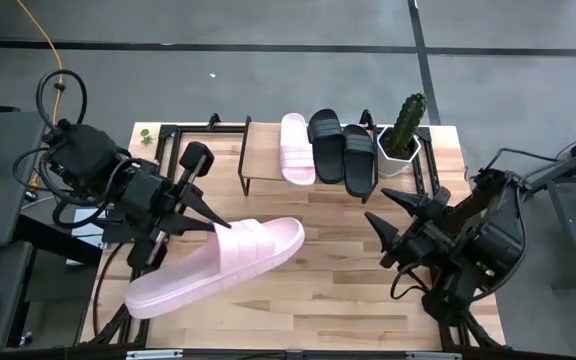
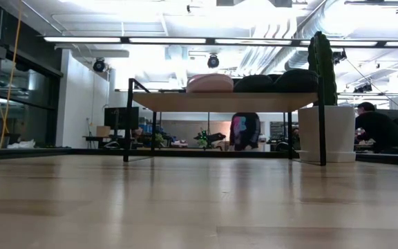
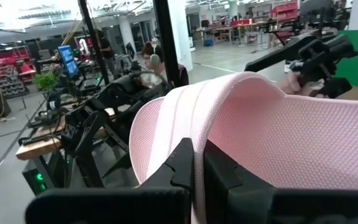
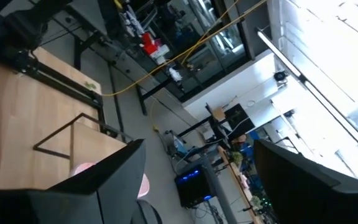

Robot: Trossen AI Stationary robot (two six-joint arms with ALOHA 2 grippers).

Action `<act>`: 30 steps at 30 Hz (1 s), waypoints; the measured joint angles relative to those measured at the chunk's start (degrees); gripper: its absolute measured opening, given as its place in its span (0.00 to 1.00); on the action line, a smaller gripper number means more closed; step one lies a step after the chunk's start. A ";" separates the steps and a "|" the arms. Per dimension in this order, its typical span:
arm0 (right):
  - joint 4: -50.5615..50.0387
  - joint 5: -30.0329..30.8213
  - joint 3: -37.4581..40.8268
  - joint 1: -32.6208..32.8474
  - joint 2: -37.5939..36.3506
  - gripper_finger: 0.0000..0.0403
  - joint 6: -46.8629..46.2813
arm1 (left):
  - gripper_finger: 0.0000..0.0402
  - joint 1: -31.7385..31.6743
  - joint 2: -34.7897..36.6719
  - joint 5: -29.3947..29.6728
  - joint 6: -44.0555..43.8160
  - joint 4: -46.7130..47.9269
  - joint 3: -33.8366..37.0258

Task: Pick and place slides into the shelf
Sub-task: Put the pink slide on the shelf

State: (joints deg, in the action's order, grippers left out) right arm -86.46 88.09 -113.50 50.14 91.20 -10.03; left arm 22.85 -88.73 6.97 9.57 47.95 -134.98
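Note:
My left gripper (image 1: 220, 226) is shut on a pale pink slide (image 1: 218, 265), which hangs over the table's left half. In the left wrist view, the slide (image 3: 278, 143) fills the space past my fingers. On the shelf (image 1: 268, 172) at the far edge lie another pink slide (image 1: 296, 148) and two black slides (image 1: 325, 143) (image 1: 360, 158), soles on the plank. The low view shows them side by side on the shelf top (image 2: 226, 102). My right gripper (image 1: 381, 222) stands open over the table's right half, holding nothing. My left gripper pinches the pink slide's wide strap at its edge (image 3: 199, 140) between its two fingers (image 3: 184, 167). The fingers come in level from the table's left. The slide is lifted clear of the table, and its long sole reaches from the near left toward the middle.
A cactus (image 1: 406, 118) in a white pot (image 1: 396, 155) stands at the shelf's right end, also seen in the low view as a cactus (image 2: 321, 62). Dark metal frames run along the table's edges (image 1: 198, 130). Bare wood (image 1: 318, 280) lies in front of the shelf.

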 joint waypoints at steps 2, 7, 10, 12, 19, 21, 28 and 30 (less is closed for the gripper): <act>4.07 -1.57 -1.36 -0.36 0.00 0.72 5.17 | 0.00 -0.02 0.00 0.08 0.22 -0.11 0.00; 22.80 -15.46 -3.93 -3.35 0.00 0.72 26.11 | 0.00 0.00 0.00 -2.66 0.27 -0.65 0.00; 35.09 -22.94 -4.36 -5.11 0.02 0.72 39.83 | 0.00 0.00 -0.01 -5.13 -0.51 -0.63 0.00; 41.60 -24.50 -4.39 -5.70 0.02 0.72 48.27 | 0.00 0.04 -0.01 -7.37 -0.91 -0.70 0.00; 57.16 -31.87 -4.39 -9.05 0.04 0.72 65.64 | 0.00 0.05 0.31 -14.98 -2.50 -3.25 -0.02; 58.98 -34.09 -4.39 -10.59 0.00 0.72 67.51 | 0.00 0.04 0.31 -16.05 -2.57 -3.30 -0.02; 62.55 -43.64 -4.39 -15.91 0.02 0.72 69.20 | 0.00 0.04 -0.13 -16.54 -2.14 -4.44 -0.02; 63.70 -46.32 -4.39 -16.68 0.02 0.72 69.40 | 0.00 0.04 -0.11 -16.62 -1.48 -4.67 -0.02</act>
State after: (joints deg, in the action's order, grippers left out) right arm -22.76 41.77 -117.89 33.45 91.22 59.37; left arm 22.90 -88.83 -9.65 8.09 43.28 -135.00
